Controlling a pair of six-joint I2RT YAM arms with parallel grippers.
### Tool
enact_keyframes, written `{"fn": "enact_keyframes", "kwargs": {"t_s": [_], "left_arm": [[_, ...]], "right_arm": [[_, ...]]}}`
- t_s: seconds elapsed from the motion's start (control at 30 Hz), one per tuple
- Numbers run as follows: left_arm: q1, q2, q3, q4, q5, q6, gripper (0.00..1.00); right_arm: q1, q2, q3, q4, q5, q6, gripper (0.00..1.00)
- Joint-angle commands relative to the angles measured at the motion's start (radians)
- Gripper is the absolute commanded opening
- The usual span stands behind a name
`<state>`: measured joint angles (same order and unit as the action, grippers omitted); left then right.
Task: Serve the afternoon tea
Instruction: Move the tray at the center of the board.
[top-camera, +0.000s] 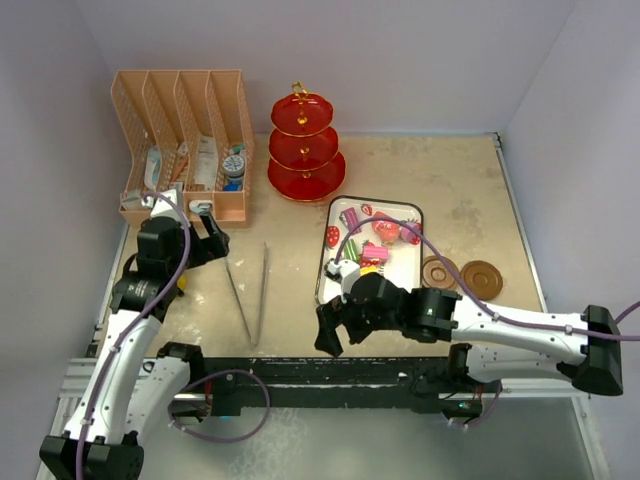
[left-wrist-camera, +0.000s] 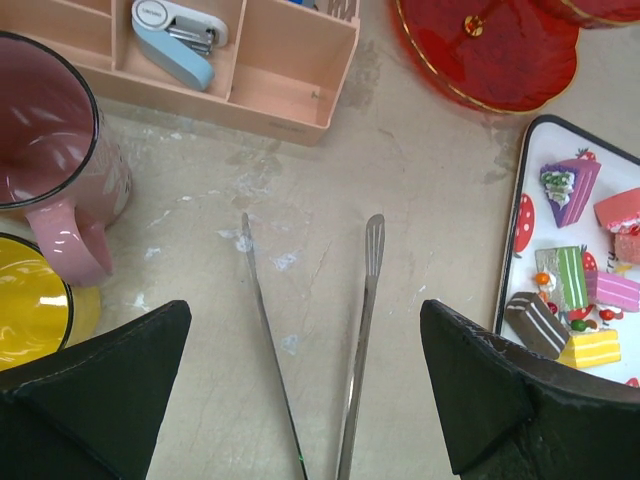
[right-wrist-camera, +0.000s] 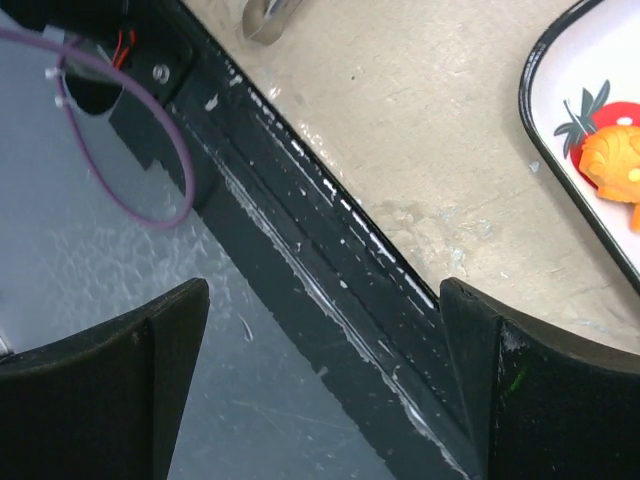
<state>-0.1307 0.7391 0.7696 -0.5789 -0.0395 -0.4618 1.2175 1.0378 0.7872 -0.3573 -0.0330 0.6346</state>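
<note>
at the near edge of the table (top-camera: 450, 180), the right gripper (top-camera: 335, 335) hangs spread and empty over the black mounting rail (top-camera: 330, 375). the left gripper (top-camera: 190, 235) is also spread wide with nothing between its fingers, so serving looks not yet begun. the red three-tier stand (top-camera: 306, 145) stands at the back beside the pink desk organiser (top-camera: 185, 130), its tiers apparently bare. the toy cakes (top-camera: 378, 240) lie on the strawberry-print tray (top-camera: 385, 201) just in front of the stand, with two brown saucers (top-camera: 462, 277) to the tray's right. my reading is that a first pick is being lined up. the left arm looks down on the metal tongs (left-wrist-camera: 365, 330), lying on the table with their arms apart (a likely tool for lifting cakes), so the next move probably calls for lowering onto them or turning to a mug. the left wrist view gives what the top camera hides under the arm: the pink mug (left-wrist-camera: 55, 165) upright just beside the yellow mug (left-wrist-camera: 30, 320), both near the organiser's front, and a blue stapler (left-wrist-camera: 175, 35) inside it. the right wrist view adds only rail, tabletop and a tray corner holding an orange sweet (right-wrist-camera: 615, 165).
</note>
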Motion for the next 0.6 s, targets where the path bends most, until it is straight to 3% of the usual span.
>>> {"fn": "enact_keyframes", "kwargs": {"t_s": [0.0,0.2,0.4,0.57], "left_arm": [[0.010,-0.049,-0.010,0.091,-0.032,-0.018,0.94],[0.005,-0.053,-0.018,0.103,-0.046,-0.024,0.94],[0.005,-0.033,-0.020,0.107,-0.051,-0.026,0.94],[0.005,-0.023,-0.022,0.109,-0.050,-0.024,0.94]], "right_arm": [[0.048,-0.022,-0.013,0.067,0.201,0.215,0.99],[0.060,-0.085,-0.159,0.146,0.169,0.390,0.99],[0.060,-0.017,-0.182,0.043,0.259,0.549,0.99],[0.058,0.026,-0.223,0.147,0.301,0.580,0.99]]}}
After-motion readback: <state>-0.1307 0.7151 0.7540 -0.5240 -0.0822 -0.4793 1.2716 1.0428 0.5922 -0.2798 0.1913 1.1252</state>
